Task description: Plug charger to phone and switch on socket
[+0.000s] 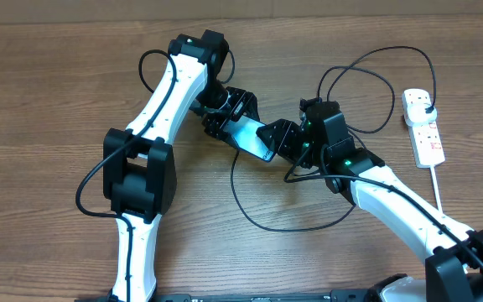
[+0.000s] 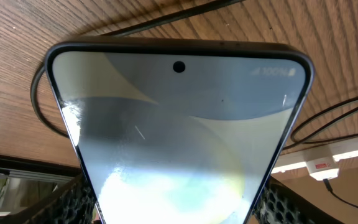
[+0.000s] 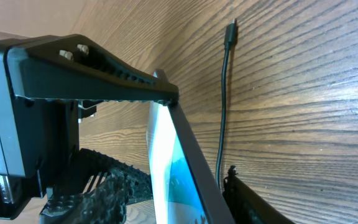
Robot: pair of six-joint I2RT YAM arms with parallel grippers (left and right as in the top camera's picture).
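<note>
Ok, left gripper (image 1: 229, 124) is clamped on the phone (image 1: 252, 137), holding it up off the table (image 1: 40, 84), tilted, screen lit. In the left wrist cam its fingers (image 2: 73, 202) press both long edges. The punch-hole cam sits at the far end, so I'd guess the port end is down by the left's own hold. Right gripper (image 1: 285, 138) is right at the phone's other end. The right wrist view shows the phone's edge running between its fingers, but can't tell if they're pinching it or just straddling it. The charger (image 3: 223, 99) isn't in anyone's grasp: the cable lies on the wood w/ the connector tip (image 3: 230, 31) loose and well apart from the phone. The far plug (image 1: 423, 104) looks seated in the socket (image 1: 426, 134) over on the right; switch state is too small to read. So we're at the steady-the-phone stage, pre-plug. Next prob needs the port end exposed, maybe via a re-grip btwn arms. Then one gripper must pinch the cable just behind the tip and line it up square w/ the port. The switch comes last.
</note>
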